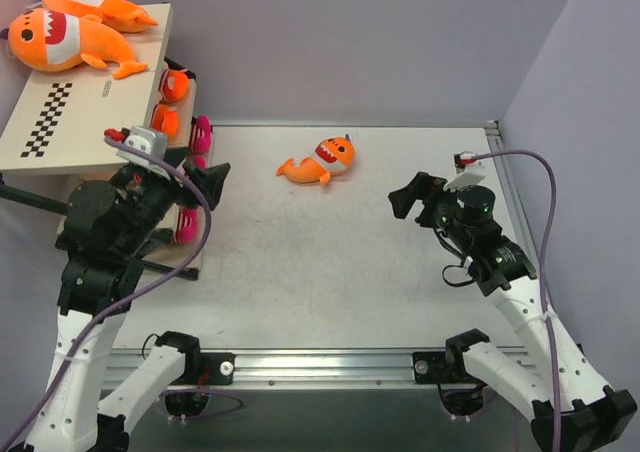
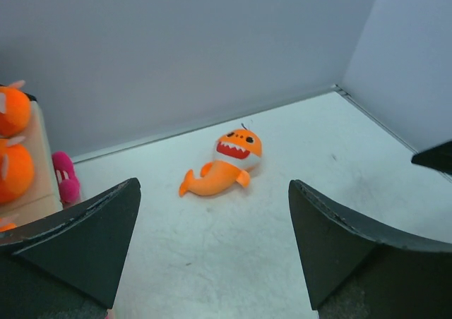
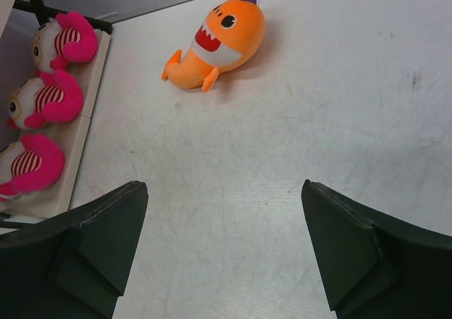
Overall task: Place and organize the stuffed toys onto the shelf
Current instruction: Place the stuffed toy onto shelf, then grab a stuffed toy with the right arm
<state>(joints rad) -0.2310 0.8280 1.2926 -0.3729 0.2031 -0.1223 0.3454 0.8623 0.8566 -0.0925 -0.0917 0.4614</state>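
Note:
One orange shark toy (image 1: 322,161) lies on its side on the white table, far middle; it also shows in the left wrist view (image 2: 224,165) and the right wrist view (image 3: 215,41). Two more orange sharks (image 1: 70,30) lie on the shelf's (image 1: 110,107) top board. Orange dolls (image 1: 172,102) sit on a middle tier. Three pink-and-white striped dolls (image 3: 44,100) sit on the low board. My left gripper (image 1: 212,184) is open and empty beside the shelf. My right gripper (image 1: 408,198) is open and empty, right of the loose shark.
A grey wall runs along the table's far edge and a second wall along the right edge. A metal rail (image 1: 330,364) lines the near edge. The shelf's black frame leg (image 3: 60,15) stands at the far left.

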